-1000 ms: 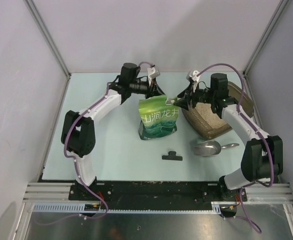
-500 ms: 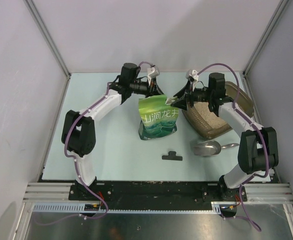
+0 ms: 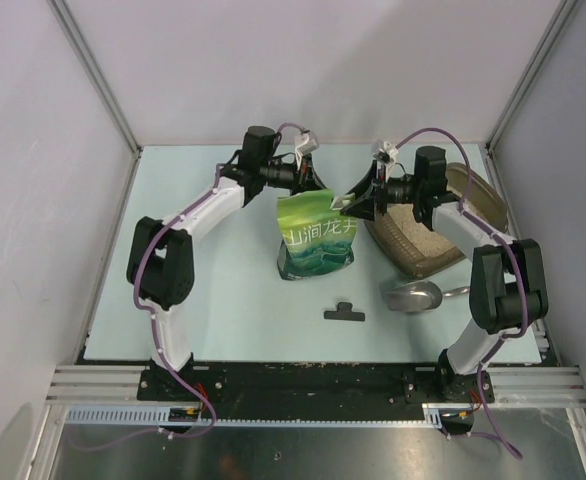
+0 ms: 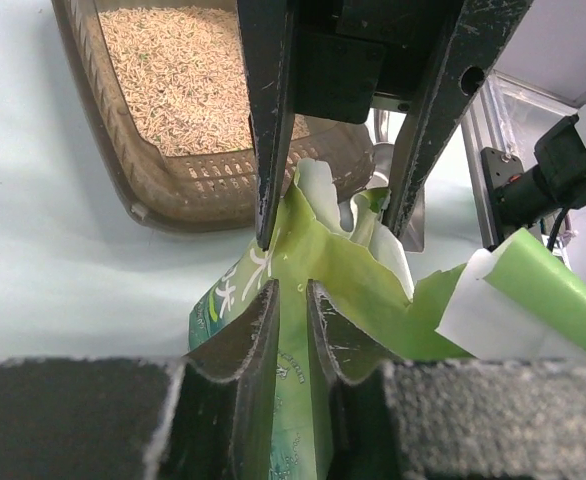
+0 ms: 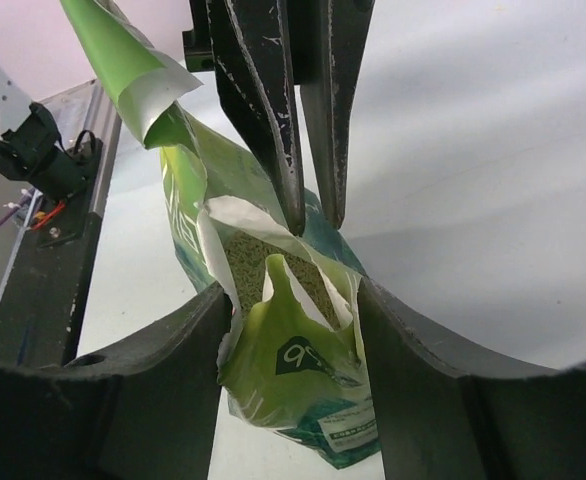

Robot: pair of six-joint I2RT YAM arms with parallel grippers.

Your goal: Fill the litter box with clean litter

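The left tool [image 4: 291, 300] is clenched on the torn top edge of the green bag [image 3: 318, 245], whose face carries large white Chinese characters beginning 山. Just right of it, the right tool [image 5: 291, 290] is released, fingers straddling the bag's open mouth. To that tool's right, the litter box [image 3: 418, 266] sits on the counter [image 3: 223, 290], holding clean litter [image 3: 413, 232].

The right gripper [image 5: 293, 293] stands wide apart astride the green bag's [image 5: 285, 372] torn mouth, litter [image 5: 245, 262] showing inside; the left gripper [image 5: 315, 222] pinches its far rim above the pale tabletop [image 5: 473, 200]
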